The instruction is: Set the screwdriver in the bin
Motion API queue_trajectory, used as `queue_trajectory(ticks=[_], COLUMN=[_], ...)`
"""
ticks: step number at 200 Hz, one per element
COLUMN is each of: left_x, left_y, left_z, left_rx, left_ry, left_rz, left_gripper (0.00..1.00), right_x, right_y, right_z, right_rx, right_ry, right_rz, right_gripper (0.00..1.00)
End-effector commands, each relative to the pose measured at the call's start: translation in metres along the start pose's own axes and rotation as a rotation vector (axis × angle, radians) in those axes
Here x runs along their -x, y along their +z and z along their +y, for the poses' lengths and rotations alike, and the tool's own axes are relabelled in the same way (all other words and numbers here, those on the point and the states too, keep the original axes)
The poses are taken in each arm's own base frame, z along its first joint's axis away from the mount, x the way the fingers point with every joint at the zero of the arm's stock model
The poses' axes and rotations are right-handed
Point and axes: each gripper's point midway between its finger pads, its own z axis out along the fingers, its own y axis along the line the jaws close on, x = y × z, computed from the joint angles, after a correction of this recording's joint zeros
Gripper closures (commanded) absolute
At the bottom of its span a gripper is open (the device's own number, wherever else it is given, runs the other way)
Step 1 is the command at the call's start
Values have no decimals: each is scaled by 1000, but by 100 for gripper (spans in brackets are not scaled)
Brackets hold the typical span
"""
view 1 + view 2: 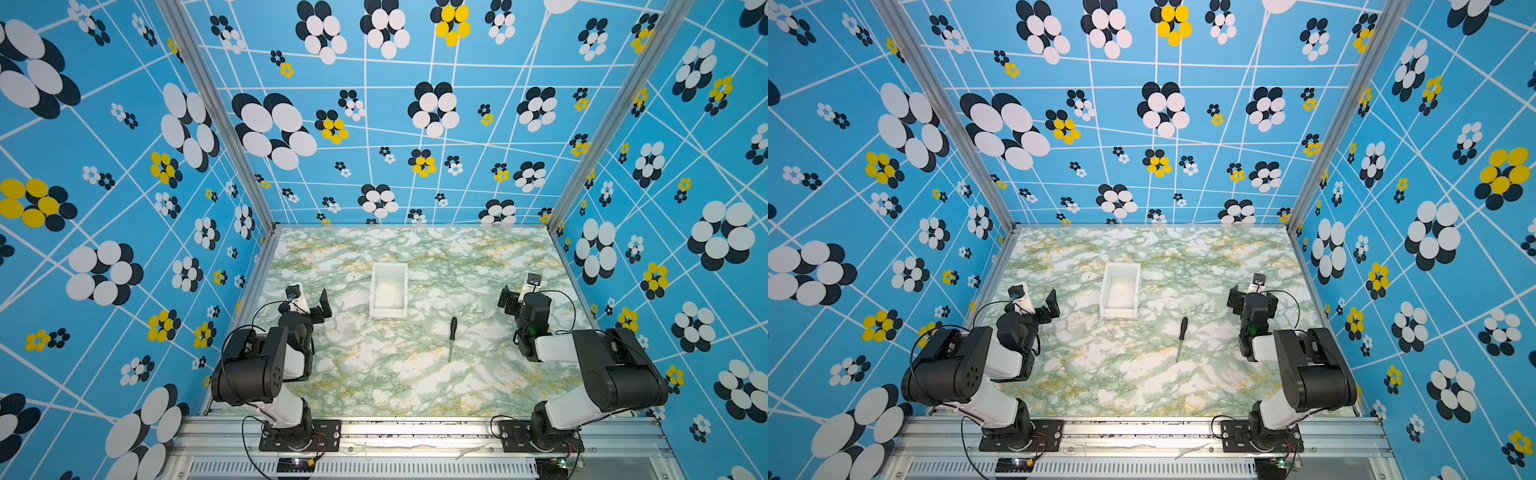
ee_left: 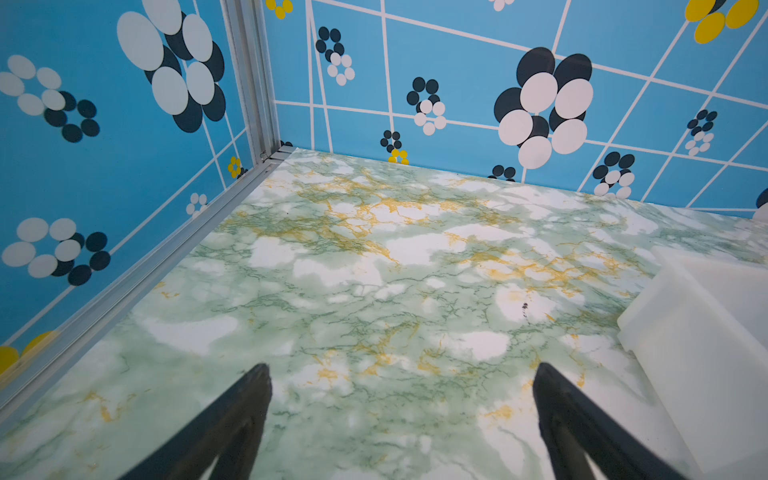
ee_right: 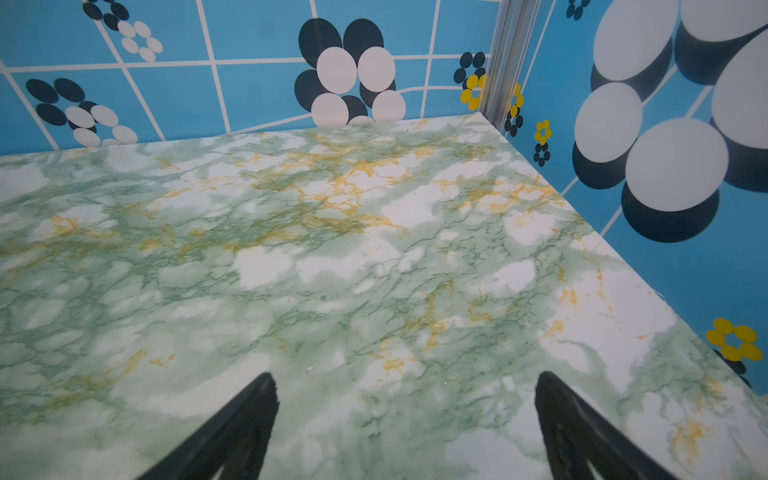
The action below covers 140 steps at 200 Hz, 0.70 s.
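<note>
I am holding right gripper (image 3: 405, 397) and left gripper (image 2: 402, 386) spread, empty, ready for pickup: screwdriver (image 1: 452, 337) is lying flat beside the bin (image 1: 388, 312).

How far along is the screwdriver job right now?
Done: nothing yet; the screwdriver lies on the table, apart from the bin, which looks empty. In hand: nothing; the left pincer and right pincer both stand open over the table. Left: grasp the screwdriver, carry it over, release it in the bin.

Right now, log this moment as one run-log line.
screwdriver: flat on table, outside bin | bin: empty | left gripper: open, empty | right gripper: open, empty | pick: not started
</note>
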Motion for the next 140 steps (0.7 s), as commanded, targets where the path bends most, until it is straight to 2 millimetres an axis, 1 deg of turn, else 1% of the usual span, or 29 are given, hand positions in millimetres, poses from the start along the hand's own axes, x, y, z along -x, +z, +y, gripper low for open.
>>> queue_trajectory(ticks=[1, 113, 126, 140], left_x=[-1, -1, -1, -1], left_y=[-2, -2, -1, -1], left_z=[4, 5, 1, -9], left_rx=[18, 17, -6, -59], left_ry=[-9, -9, -1, 19], left_rz=[-6, -6, -3, 1], left_gripper=[1, 1, 1, 1], right_x=[5, 5, 6, 6], right_y=[1, 1, 1, 1], right_z=[0, -1, 0, 0], right_rx=[2, 1, 2, 2], right_ry=[-4, -3, -3, -3], right_rz=[-8, -8, -9, -8], right_gripper=[1, 1, 1, 1])
